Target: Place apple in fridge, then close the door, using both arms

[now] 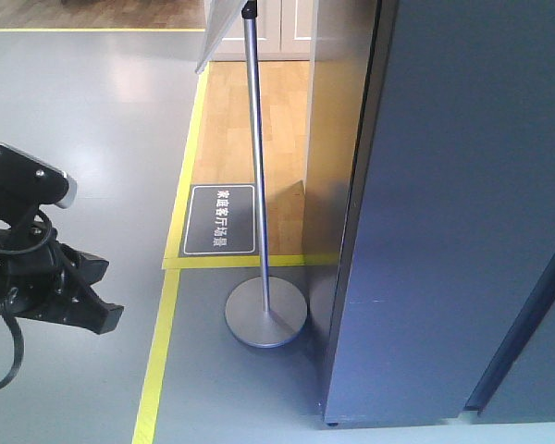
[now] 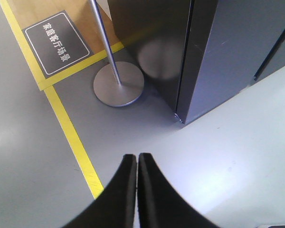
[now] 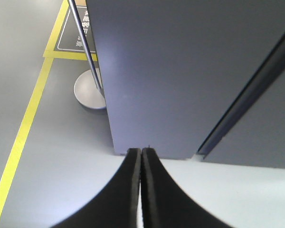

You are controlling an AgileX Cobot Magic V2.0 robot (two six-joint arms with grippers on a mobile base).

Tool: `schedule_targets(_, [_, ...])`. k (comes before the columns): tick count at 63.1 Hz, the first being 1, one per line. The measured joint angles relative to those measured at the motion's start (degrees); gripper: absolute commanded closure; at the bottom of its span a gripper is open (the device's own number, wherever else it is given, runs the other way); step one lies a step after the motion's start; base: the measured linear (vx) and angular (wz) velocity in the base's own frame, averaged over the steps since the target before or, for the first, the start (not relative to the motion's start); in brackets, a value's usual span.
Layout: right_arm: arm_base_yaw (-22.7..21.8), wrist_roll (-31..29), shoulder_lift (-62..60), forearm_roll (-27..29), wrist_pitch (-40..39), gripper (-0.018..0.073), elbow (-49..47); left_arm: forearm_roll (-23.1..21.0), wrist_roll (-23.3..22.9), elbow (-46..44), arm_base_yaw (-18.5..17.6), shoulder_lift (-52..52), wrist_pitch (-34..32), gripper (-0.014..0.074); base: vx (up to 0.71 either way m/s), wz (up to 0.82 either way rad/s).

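Judging from these views, you are either at the very start or the very end: the fridge (image 1: 462, 203) shows only dark outer panels, its door (image 3: 180, 71) looks shut, and no apple is visible anywhere. Your left gripper (image 2: 137, 164) and right gripper (image 3: 141, 159) have jaws pressed together, empty.

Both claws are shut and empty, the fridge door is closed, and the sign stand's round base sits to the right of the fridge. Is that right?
One slip: the stand's base sits to the left of the fridge, not the right, as the front view shows. The rest holds: the left claw and right claw are shut and empty in the wrist views, and the door appears closed.
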Motion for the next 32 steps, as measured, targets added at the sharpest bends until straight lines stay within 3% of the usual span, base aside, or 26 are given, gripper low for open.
schedule_targets(15, [0.0, 1.7, -9.9, -0.8, 6.5, 0.0564, 5.2, 0.0, 0.0, 0.0, 0.0, 0.0, 0.0, 0.0603, 0.00, 0.00])
schedule_targets(32, [0.0, 1.7, -14.9, -0.8, 8.1, 0.0564, 6.2, 0.0, 0.0, 0.0, 0.0, 0.0, 0.0, 0.0603, 0.00, 0.00])
